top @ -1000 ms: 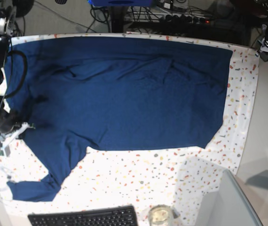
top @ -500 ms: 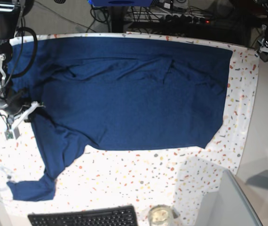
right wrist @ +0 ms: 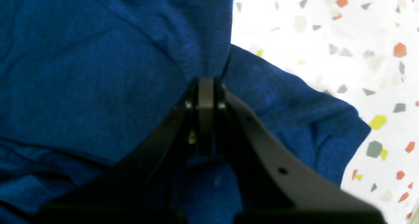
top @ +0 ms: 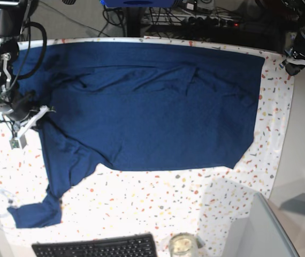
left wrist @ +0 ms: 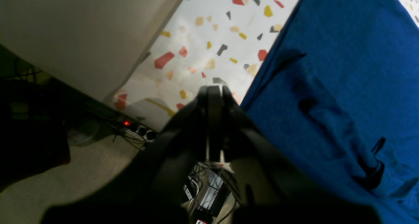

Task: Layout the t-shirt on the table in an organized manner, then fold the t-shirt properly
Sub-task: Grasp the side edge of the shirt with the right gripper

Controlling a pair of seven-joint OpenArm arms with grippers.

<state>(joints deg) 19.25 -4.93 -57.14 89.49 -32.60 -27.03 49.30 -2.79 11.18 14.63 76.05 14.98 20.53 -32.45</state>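
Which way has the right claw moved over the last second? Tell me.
Yes. The right claw, shut on the t-shirt, has moved toward the table's far edge, away from the keyboard, dragging the fabric along.

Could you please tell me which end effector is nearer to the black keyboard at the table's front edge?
The right end effector, clamped on the dark navy knit t-shirt, is nearer the black keyboard; the left end effector sits at the far corner.
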